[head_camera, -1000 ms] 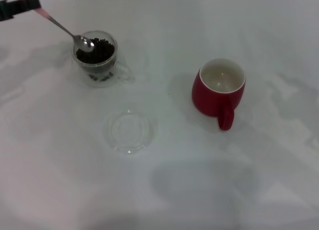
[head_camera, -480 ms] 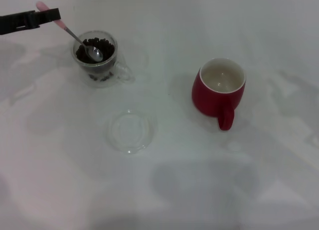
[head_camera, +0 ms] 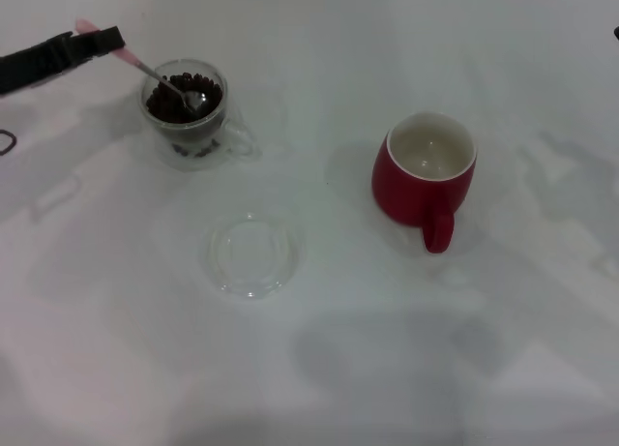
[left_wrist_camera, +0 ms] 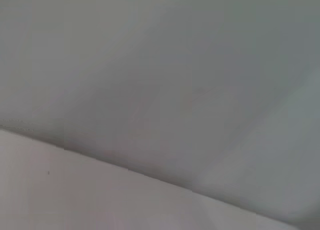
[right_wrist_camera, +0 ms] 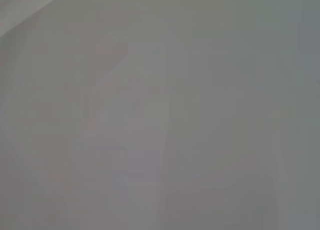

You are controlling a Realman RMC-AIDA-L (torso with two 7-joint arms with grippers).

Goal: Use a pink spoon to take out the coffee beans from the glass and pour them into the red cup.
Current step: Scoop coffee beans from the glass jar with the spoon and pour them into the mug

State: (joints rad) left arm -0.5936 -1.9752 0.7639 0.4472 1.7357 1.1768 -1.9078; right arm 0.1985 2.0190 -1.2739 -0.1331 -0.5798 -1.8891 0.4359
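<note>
In the head view the glass (head_camera: pixel 187 112) stands at the far left of the white table, filled with dark coffee beans (head_camera: pixel 174 86). My left gripper (head_camera: pixel 102 40) is shut on the pink spoon (head_camera: pixel 145 69) by its pale pink handle, up and left of the glass. The spoon slants down so its metal bowl lies in the beans. The red cup (head_camera: pixel 426 173) stands to the right, white inside, its handle toward me. The right gripper is out of view, apart from a dark sliver at the right edge. Both wrist views show only blank surface.
A flat clear round glass dish (head_camera: pixel 251 253) lies on the table (head_camera: pixel 319 359) in front of the glass, between it and the red cup.
My left gripper has moved right and slightly down. The spoon's bowl has gone from the glass's rim down into the beans.
</note>
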